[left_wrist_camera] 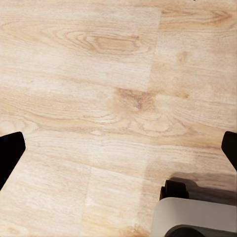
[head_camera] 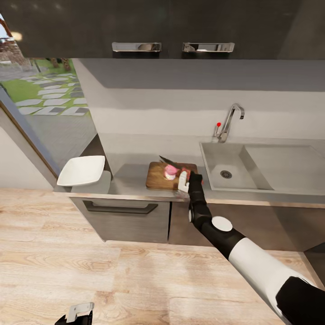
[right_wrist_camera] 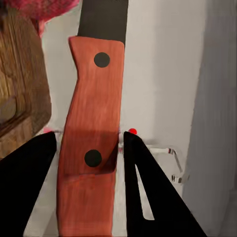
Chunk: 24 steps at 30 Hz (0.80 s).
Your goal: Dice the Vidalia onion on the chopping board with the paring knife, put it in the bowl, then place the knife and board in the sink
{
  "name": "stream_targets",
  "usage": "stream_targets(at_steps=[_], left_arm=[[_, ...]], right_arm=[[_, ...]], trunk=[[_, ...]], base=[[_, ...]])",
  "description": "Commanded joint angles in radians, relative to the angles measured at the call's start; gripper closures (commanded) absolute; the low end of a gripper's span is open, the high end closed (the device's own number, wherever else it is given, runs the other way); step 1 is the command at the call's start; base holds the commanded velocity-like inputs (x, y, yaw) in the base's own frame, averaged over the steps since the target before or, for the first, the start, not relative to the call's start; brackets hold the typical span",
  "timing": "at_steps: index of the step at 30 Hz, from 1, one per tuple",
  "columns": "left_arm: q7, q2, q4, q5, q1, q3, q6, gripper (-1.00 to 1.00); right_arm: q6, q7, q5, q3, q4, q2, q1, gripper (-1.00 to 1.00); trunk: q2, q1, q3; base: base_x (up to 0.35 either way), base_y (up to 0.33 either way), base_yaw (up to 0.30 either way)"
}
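Knife: paring knife clamped at handle by right gripper, blade over Vidalia onion for dicing.
Onion: mid chopping board.
Left gripper: spread, idle above floor.

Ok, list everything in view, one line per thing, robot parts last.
onion: one, pinkish-red, on the board.
board: one, brown wood, on the countertop left of the sink.
knife: one, dark blade, reddish handle, between the right gripper's fingers.
bowl: one, white, at the countertop's left end.
sink: one, grey, with a chrome faucet.
countertop: one, grey.
floor: pale wood.
right gripper: at the board, shut on the knife.
left gripper: low over the floor, open.
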Motion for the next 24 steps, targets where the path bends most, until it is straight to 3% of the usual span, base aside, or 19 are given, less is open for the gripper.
stream_targets(at_steps=[1, 24], left_arm=[[0.002, -0.001, 0.004, 0.004, -0.002, -0.009, -0.005, -1.0], [0.002, -0.001, 0.004, 0.004, -0.002, -0.009, -0.005, -1.0]], right_arm=[[0.0, 0.079, -0.037, 0.008, 0.021, -0.001, -0.001, 1.0], [0.0, 0.079, -0.037, 0.008, 0.021, -0.002, -0.001, 1.0]], trunk=[[-0.001, 0.001, -0.002], [-0.001, 0.001, -0.002]], base=[[0.0, 0.0, 0.0], [0.0, 0.0, 0.0]])
